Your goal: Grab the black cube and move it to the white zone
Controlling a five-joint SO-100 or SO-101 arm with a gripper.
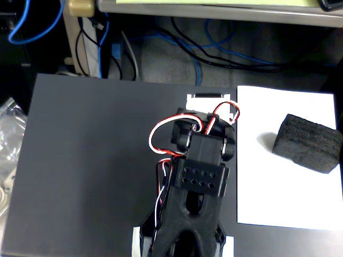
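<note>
Black cube (310,143) sits on the white zone (278,187) near its right edge, apparently already delivered, which would explain why the arm (195,182) is folded over the dark mat (91,160) beside it; its gripper is hidden, so its opening cannot be judged; no readable labels

In the fixed view the black cube (310,143) sits on the white zone (268,182), right of the robot arm (195,182) on the mat (86,171).
</note>
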